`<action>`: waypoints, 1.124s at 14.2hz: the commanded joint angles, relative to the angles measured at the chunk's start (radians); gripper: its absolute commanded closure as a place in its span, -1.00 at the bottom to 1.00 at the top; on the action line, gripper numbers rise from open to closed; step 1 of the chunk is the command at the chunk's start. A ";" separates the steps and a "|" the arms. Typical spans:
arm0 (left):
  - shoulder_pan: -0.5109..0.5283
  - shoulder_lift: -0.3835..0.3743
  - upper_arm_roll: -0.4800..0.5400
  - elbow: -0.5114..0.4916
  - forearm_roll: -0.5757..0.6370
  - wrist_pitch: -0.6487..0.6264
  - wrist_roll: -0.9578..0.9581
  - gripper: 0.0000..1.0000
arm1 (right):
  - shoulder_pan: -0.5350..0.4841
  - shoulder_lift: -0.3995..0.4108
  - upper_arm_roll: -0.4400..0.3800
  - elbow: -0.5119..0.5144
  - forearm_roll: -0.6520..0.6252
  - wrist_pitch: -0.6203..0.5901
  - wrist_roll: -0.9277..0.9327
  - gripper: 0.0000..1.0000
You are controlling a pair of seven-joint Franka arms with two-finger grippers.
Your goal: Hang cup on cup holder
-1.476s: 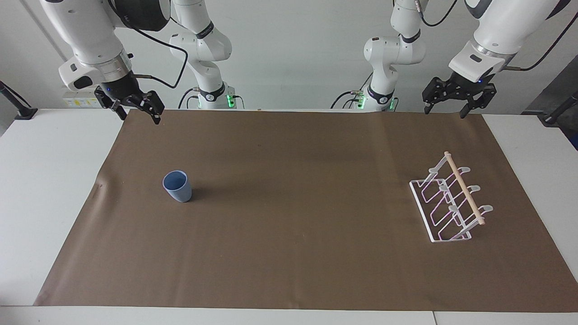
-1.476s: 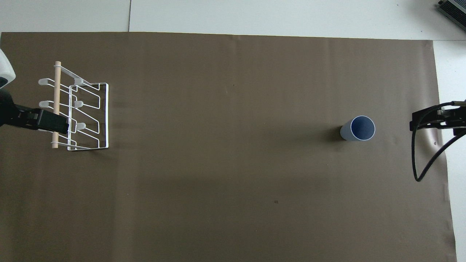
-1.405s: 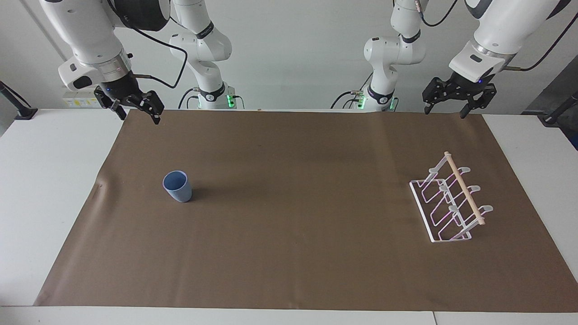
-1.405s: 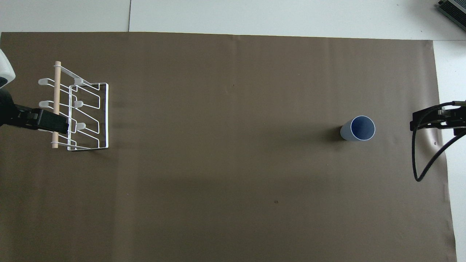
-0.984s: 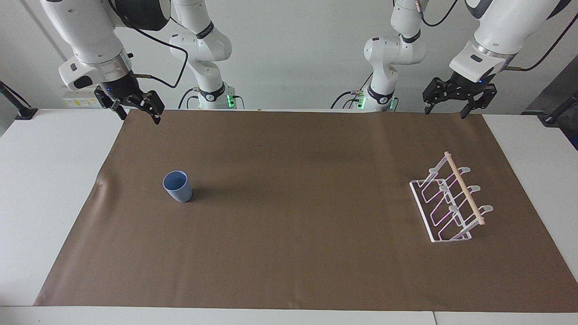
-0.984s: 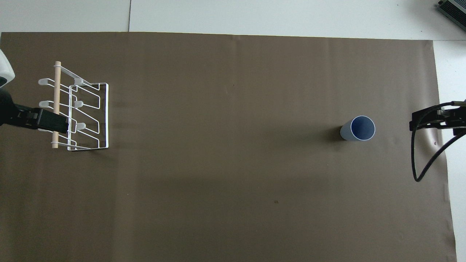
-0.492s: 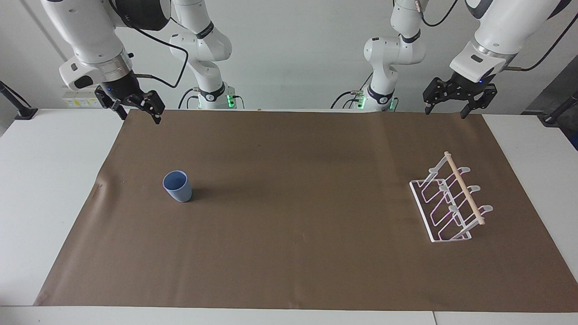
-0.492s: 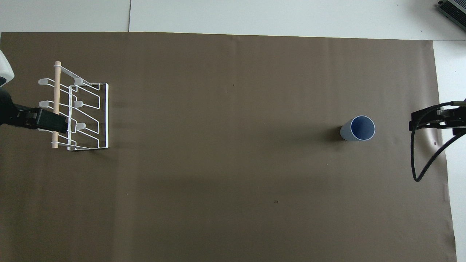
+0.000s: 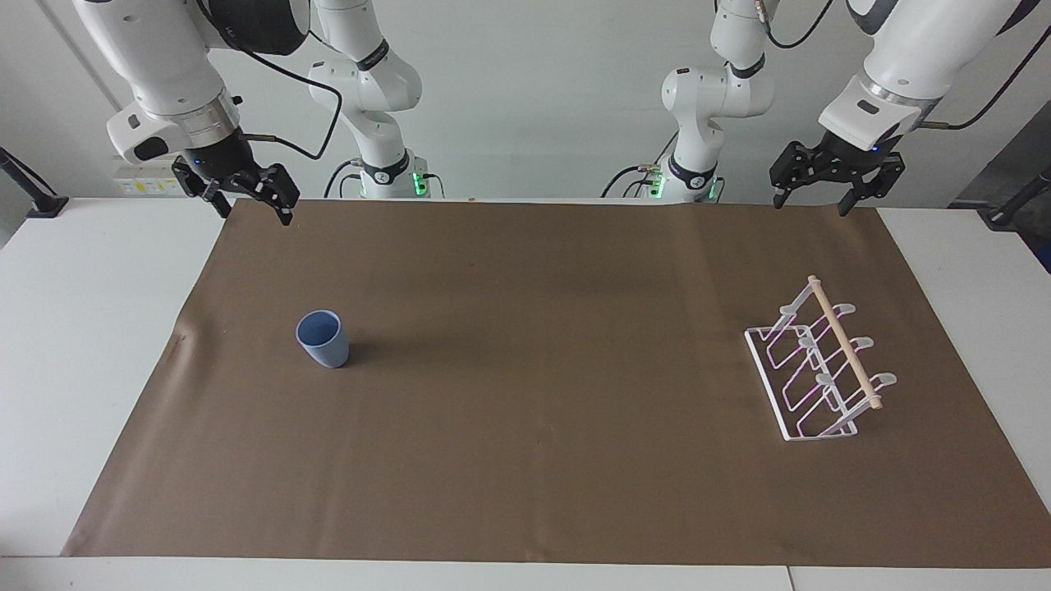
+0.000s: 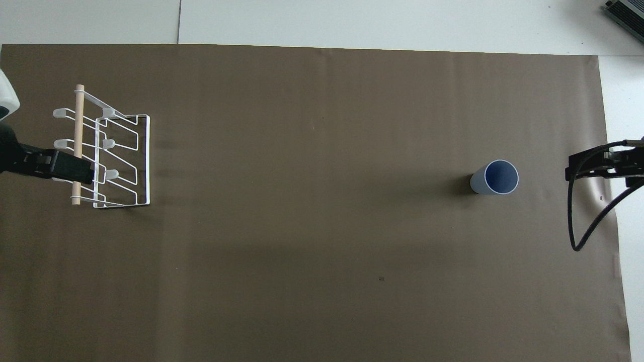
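Right now my right gripper (image 9: 253,207) hangs open and empty over the edge of the brown mat (image 9: 525,460), while my left gripper (image 9: 810,201) waits open over the opposite end. On that mat the cup (image 9: 323,338) stands upright, well apart from the cup holder (image 9: 821,361) toward my left arm's end.

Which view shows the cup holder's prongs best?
The facing view: the cup holder stands unobstructed on the brown mat, its looped prongs and wooden rod seen slantwise. In the overhead view the raised, open left gripper covers part of the rod and nearby prongs, though the rack's outline stays readable.
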 commanded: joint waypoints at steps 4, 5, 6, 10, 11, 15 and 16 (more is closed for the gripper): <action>0.002 -0.027 -0.001 -0.031 0.020 0.010 -0.011 -1.00 | -0.013 -0.024 0.005 -0.023 0.026 -0.012 -0.019 -1.00; 0.002 -0.027 -0.001 -0.031 0.020 0.010 -0.011 -1.00 | -0.014 -0.024 0.005 -0.023 0.027 -0.012 -0.016 -1.00; 0.001 -0.027 -0.001 -0.031 0.020 0.010 -0.011 -1.00 | -0.019 -0.024 0.005 -0.023 0.030 -0.016 -0.022 -1.00; 0.002 -0.027 -0.001 -0.031 0.020 0.008 -0.011 -1.00 | -0.017 -0.024 0.005 -0.023 0.029 -0.010 -0.052 -1.00; 0.002 -0.027 -0.001 -0.031 0.020 0.010 -0.011 -1.00 | -0.017 -0.024 0.004 -0.023 0.030 -0.016 -0.084 -1.00; 0.002 -0.027 -0.001 -0.031 0.020 0.008 -0.011 -1.00 | -0.008 -0.024 0.004 -0.023 0.030 -0.012 -0.083 -1.00; 0.002 -0.027 -0.001 -0.031 0.020 0.008 -0.011 -1.00 | -0.008 -0.024 0.004 -0.023 0.030 -0.009 -0.083 -1.00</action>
